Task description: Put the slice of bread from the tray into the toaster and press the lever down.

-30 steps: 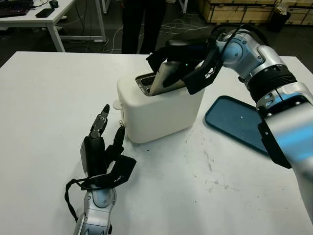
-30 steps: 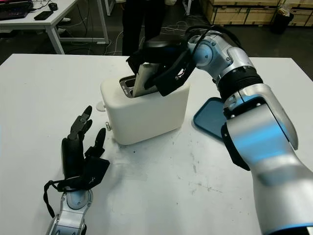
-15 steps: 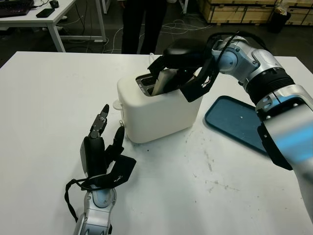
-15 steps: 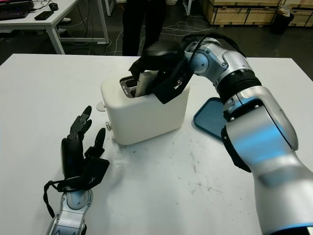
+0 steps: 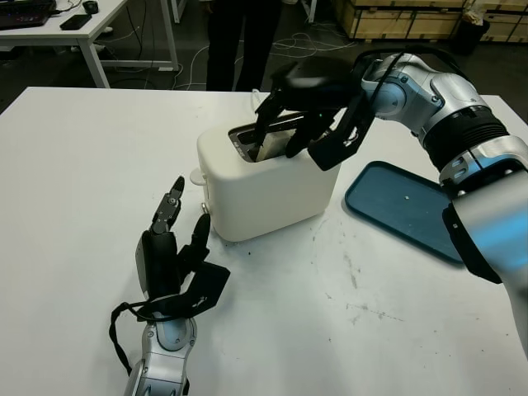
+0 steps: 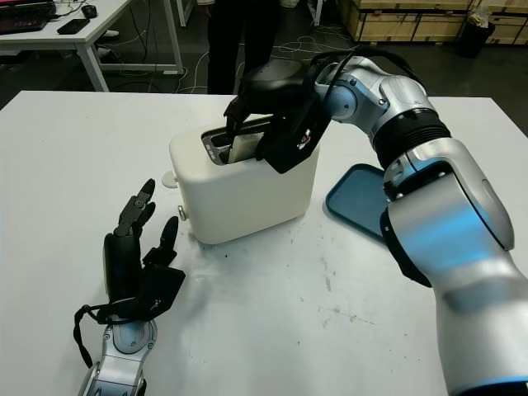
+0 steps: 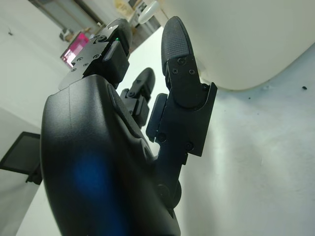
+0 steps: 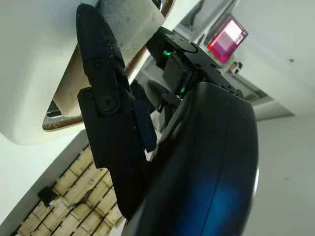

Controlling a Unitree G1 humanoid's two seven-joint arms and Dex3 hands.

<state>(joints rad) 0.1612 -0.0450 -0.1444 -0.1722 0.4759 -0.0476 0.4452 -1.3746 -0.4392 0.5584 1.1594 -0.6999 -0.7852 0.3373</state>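
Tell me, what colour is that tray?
The tray is dark blue, clearest in the left eye view.

White table point(image 5: 74, 165), white toaster point(image 5: 272, 186) near its middle, blue tray point(image 5: 404, 210) just beside the toaster

The white toaster point(image 5: 268, 186) sits mid-counter, boxy with rounded edges, its slot facing up. The slice of bread point(image 5: 275, 145) stands in that slot, pale and leaning slightly, its top edge poking above the rim. The blue tray point(image 5: 400, 206) lies flat just beside the toaster, near the counter's far right.
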